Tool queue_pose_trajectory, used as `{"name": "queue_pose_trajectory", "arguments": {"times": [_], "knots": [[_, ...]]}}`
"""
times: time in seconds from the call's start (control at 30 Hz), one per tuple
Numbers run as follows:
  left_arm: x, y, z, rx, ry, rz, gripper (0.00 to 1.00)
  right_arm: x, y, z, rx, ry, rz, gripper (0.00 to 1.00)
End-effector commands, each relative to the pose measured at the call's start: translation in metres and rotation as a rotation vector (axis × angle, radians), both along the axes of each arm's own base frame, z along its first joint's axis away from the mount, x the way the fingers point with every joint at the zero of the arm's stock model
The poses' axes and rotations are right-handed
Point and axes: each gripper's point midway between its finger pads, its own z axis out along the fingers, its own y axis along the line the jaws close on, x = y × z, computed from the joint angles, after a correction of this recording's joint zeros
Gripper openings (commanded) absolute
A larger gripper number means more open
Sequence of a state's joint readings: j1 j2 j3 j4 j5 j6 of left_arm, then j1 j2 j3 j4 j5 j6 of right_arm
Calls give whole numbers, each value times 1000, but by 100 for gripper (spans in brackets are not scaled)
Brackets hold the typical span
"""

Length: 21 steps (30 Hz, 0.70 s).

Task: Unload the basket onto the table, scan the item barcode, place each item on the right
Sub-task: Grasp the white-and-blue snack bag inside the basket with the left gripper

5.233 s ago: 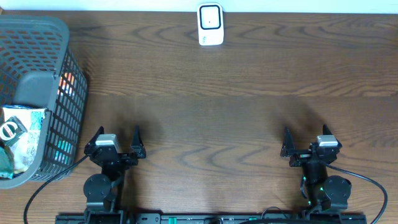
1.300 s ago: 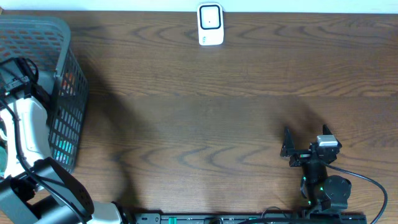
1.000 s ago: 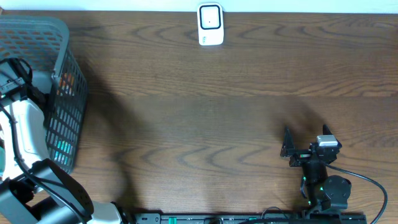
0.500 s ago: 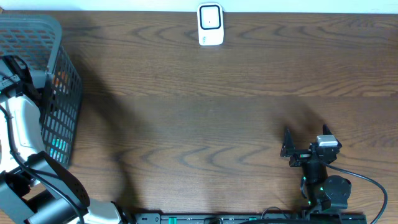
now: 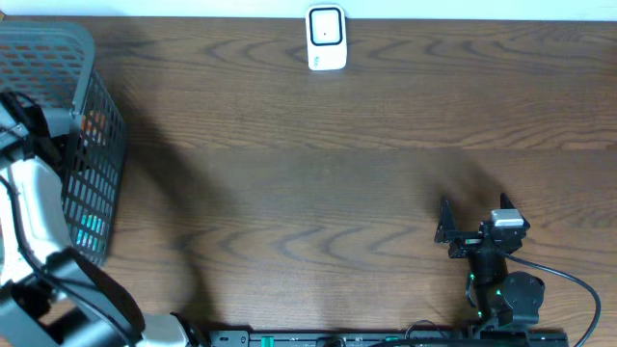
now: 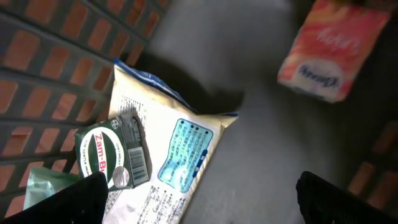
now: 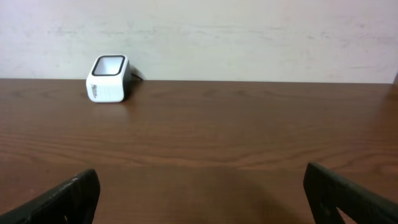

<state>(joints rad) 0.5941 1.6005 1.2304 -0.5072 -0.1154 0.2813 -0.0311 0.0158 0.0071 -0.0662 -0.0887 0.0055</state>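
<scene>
Box (image 6: 112,158), green, logo facing up and barcode on its side, lies inside the basket (image 5: 92,145), on a white pouch (image 6: 168,155) beside the basket's mesh wall. The pouch rests flat on the basket floor. A pale green bag (image 6: 43,183) shows under the box, partly hidden. An orange-pink packet (image 6: 333,50) lies apart from these across the bare basket floor; its print is too blurred to read.

Left gripper (image 6: 202,186) hangs inside the basket with its jaws wide apart and nothing between them. In the wrist view the box sits right at one finger (image 6: 68,199), outside the gap. Contact cannot be confirmed. The pouch's lower end runs into the gap between the fingers. The packet lies well beyond the gripper.

Right gripper (image 5: 474,217) rests low over the desk (image 5: 337,173), well apart from the basket, jaws wide apart and empty.

Scanner (image 5: 326,39), white, stands on the desk well apart from the basket, at the edge by the wall, and also shows in the right wrist view (image 7: 108,78).
</scene>
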Motion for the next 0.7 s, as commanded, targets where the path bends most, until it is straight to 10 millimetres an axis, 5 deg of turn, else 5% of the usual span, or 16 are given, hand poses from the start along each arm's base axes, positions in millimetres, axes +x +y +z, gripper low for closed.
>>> {"name": "queue_pose_trajectory", "arguments": {"times": [0.0, 0.17, 0.3, 0.67], "knots": [[6, -13, 57, 19, -188, -27, 96, 0, 0, -1, -15, 2, -1, 99], [-7, -22, 121, 108, -342, -18, 96, 0, 0, -1, -15, 2, -1, 99], [-17, -24, 142, 133, -394, 3, 96, 0, 0, -1, -15, 2, -1, 99], [-57, 18, 102, 60, -286, 188, 96, 0, 0, -1, -15, 2, -1, 99]]}}
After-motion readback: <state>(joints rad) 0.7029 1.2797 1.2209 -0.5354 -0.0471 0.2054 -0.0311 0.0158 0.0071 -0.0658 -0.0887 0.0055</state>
